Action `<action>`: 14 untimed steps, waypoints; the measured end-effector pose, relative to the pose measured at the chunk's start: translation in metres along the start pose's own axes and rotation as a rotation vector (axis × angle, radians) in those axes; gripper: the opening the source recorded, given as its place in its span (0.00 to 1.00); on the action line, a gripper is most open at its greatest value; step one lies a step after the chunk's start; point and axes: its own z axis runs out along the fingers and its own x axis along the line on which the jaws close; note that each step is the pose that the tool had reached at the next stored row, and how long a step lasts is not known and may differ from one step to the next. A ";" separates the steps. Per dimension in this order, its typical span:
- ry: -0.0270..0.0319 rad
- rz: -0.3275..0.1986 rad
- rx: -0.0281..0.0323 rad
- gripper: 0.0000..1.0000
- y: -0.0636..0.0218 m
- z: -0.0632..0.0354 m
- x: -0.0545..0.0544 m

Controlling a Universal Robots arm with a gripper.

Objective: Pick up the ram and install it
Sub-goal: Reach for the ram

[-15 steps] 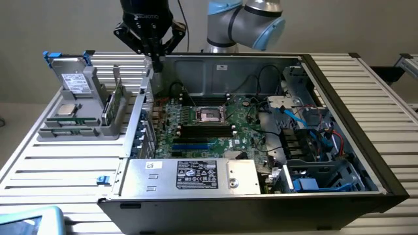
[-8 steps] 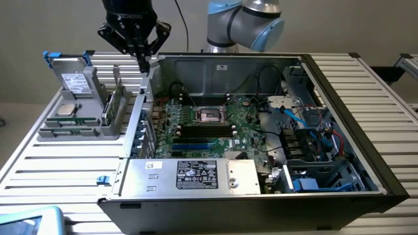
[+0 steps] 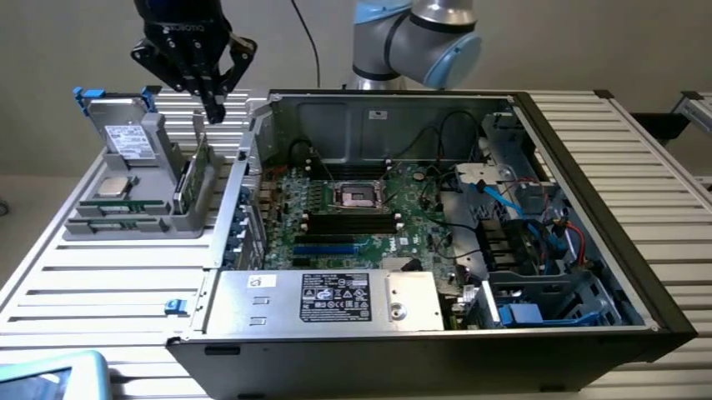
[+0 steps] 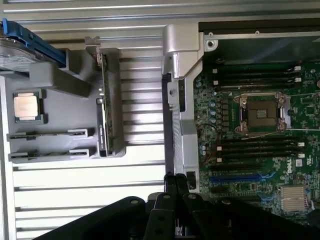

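The ram (image 3: 193,181) is a slim green stick standing on edge in a slot of the grey holder (image 3: 133,223) at the exterior view's left. The wrist view has it edge-on (image 4: 102,107) in that holder (image 4: 55,150). My black gripper (image 3: 213,110) hangs above the holder's far end, a little higher than the ram and apart from it. Its fingers (image 4: 170,184) are pressed together with nothing between them, so the gripper (image 4: 176,179) is shut. The motherboard (image 3: 333,246) lies inside the open case, its black ram slots (image 3: 353,222) (image 4: 257,147) next to the processor socket (image 4: 261,114).
The holder also carries a square silver processor chip (image 3: 115,185) (image 4: 26,106) and a hard drive with blue handles (image 3: 128,137) (image 4: 20,50). The case's metal side wall (image 3: 247,179) (image 4: 175,100) rises between holder and motherboard. A power supply (image 3: 333,296) and cables (image 3: 523,217) crowd the case.
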 end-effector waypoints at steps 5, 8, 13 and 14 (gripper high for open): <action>0.0000 0.000 0.0006 0.11 0.0013 0.0002 0.023; -0.0001 0.000 0.0016 0.11 0.0024 0.0006 0.037; 0.0000 0.000 0.0047 0.11 0.0042 0.0013 0.059; 0.0001 0.000 0.0054 0.11 0.0046 0.0014 0.064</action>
